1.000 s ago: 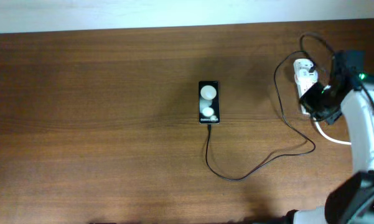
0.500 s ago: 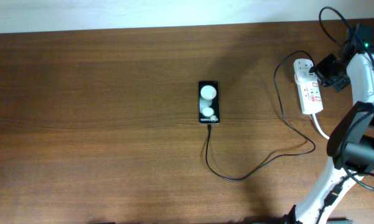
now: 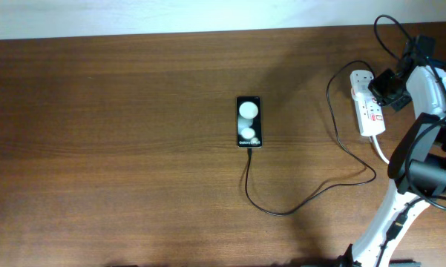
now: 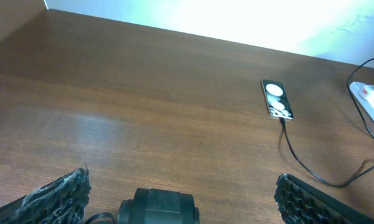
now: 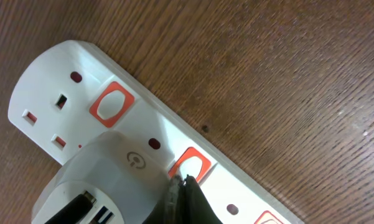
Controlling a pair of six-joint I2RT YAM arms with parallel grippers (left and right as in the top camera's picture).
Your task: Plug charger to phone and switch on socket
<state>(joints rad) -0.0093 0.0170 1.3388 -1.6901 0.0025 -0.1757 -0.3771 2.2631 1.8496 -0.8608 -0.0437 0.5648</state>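
The black phone [image 3: 248, 122] lies flat at the table's middle, with the thin black charger cable [image 3: 282, 213] running from its near end in a loop to the white socket strip [image 3: 369, 111] at the right. My right gripper [image 3: 389, 86] is at the strip's far end. In the right wrist view its fingertips [image 5: 184, 185] are shut together, the tip touching a red switch [image 5: 191, 165] next to a white charger adapter [image 5: 106, 180] plugged into the strip [image 5: 43, 93]. My left gripper [image 4: 182, 180] is open and empty above bare table, far from the phone [image 4: 277, 99].
A thick white cord [image 3: 389, 159] leaves the strip's near end by the right arm's base [image 3: 423, 174]. The arm's own black cables [image 3: 393, 30] arch above the strip. The table's back edge meets a white wall [image 3: 208, 15].
My right gripper moved from over the strip's near half up to its far end, uncovering the strip, then settled slightly left. Phone and cable have not moved.
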